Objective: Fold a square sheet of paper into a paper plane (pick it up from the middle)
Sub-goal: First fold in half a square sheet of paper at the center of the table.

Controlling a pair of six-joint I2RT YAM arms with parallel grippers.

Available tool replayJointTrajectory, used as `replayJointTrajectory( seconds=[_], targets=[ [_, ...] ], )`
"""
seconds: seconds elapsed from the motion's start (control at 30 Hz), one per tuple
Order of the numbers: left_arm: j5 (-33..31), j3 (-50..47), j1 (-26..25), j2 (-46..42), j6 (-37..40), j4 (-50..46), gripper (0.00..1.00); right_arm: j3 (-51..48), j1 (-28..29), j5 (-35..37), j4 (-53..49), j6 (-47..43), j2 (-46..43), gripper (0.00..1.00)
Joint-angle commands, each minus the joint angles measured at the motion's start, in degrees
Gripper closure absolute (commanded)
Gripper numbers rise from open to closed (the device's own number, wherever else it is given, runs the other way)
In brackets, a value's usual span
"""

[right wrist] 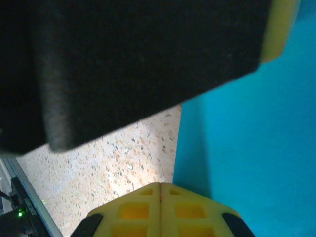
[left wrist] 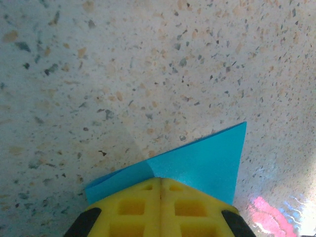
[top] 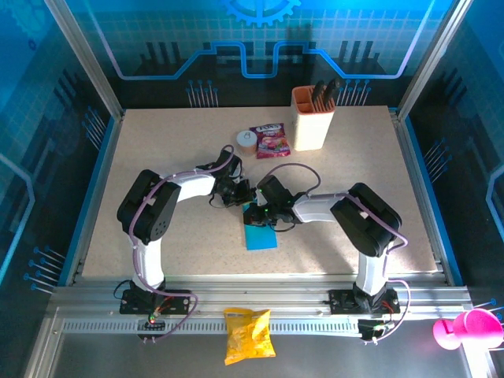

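The square sheet of paper is cyan-blue and lies folded on the speckled table, just in front of where the two grippers meet. My left gripper is shut. In the left wrist view its yellow fingertips rest on the paper, where a crease runs out from the tips and one corner points up to the right. My right gripper is also shut. Its tips sit at the left edge of the paper, with nothing seen between them. A dark blurred part of the left arm hides the upper part of the right wrist view.
At the back stand an orange and cream holder with dark handles, a red-purple snack packet and a small tape roll. A yellow crisp bag lies on the metal rail in front. A pink object sits at the lower right.
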Motion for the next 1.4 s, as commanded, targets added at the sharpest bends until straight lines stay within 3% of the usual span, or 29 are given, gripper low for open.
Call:
replayJointTrajectory(
  seconds=[0.0,0.57,1.03,1.37],
  targets=[
    [0.8,0.6,-0.2,1.7,-0.6,-1.6,1.0,1.0,1.5,-0.6,-1.1,-0.7,1.4,1.0],
    [1.7,1.5,1.3,3.8,-1.2,-3.0,1.0,-6.2,6.1,2.2,-4.9,-4.8,-2.5,1.0],
    [2.8,2.0,2.1,5.0,-1.3,-2.8,1.0,-11.4,10.3,4.2,-2.8,-1.5,-6.6,1.0],
    [2.9,2.6,2.5,5.2,-0.9,-3.0,1.0,-19.8,13.4,6.2,-2.4,2.4,-14.5,1.0]
  ],
)
